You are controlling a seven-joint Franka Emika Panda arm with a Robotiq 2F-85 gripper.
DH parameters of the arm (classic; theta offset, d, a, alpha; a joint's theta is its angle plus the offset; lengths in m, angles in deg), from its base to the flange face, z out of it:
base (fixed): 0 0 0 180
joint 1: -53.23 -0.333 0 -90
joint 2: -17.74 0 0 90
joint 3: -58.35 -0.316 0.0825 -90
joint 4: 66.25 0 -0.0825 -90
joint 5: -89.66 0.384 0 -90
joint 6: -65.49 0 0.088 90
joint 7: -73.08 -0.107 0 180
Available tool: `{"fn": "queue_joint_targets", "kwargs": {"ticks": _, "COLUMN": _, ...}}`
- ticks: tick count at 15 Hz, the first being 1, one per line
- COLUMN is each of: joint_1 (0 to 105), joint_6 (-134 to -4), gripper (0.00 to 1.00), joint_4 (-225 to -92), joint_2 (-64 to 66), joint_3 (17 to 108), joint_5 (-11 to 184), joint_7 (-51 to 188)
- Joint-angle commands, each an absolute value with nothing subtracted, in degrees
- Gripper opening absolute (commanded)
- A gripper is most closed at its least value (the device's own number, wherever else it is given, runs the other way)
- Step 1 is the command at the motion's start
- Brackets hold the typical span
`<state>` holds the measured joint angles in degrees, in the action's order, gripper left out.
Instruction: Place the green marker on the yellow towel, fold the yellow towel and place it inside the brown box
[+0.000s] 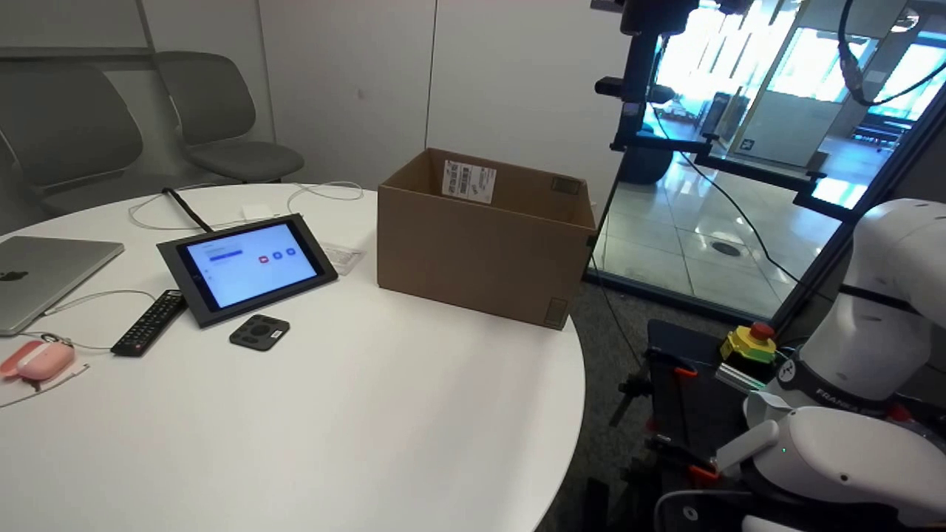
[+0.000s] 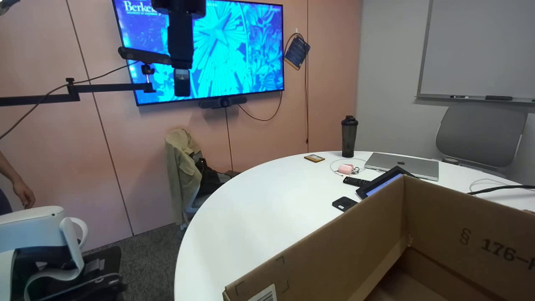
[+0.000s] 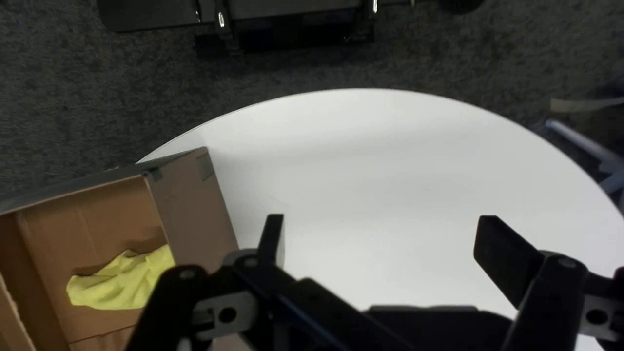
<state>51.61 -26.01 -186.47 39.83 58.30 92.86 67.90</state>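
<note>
The brown box [image 1: 480, 255] stands upright near the edge of the white table, its top open; it also shows in the exterior view with the wall screen [image 2: 334, 246]. Inside it, in the wrist view, lies the crumpled yellow towel [image 3: 124, 285], partly hidden by the box wall. The green marker is hidden or out of view. My gripper [image 3: 380, 229] is open, its fingers wide apart and nothing between them. It hangs high over the table, to one side of the box, touching neither towel nor box.
On the round white table [image 1: 414, 421] are a tablet [image 1: 251, 262], a black remote control [image 1: 150, 323], a flat black device [image 1: 259, 332], a laptop [image 1: 55, 277] and a pink earphone case [image 1: 46, 360]. A dark bottle [image 2: 349, 137] stands at the far edge.
</note>
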Motion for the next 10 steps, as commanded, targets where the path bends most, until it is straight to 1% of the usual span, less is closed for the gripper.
{"fn": "queue_joint_targets", "kwargs": {"ticks": 1, "joint_1": 50.89, "joint_6": -19.08, "gripper": 1.0, "joint_4": -182.82, "joint_2": 39.29, "joint_3": 58.81, "joint_5": 95.75, "joint_7": 74.25}}
{"fn": "queue_joint_targets", "kwargs": {"ticks": 3, "joint_1": 50.76, "joint_6": -17.5, "gripper": 1.0, "joint_4": -182.3, "joint_2": 39.25, "joint_3": 58.41, "joint_5": 96.36, "joint_7": 75.59}}
{"fn": "queue_joint_targets", "kwargs": {"ticks": 10, "joint_1": 50.94, "joint_6": -19.5, "gripper": 1.0, "joint_4": -183.65, "joint_2": 39.73, "joint_3": 57.88, "joint_5": 95.21, "joint_7": 75.58}}
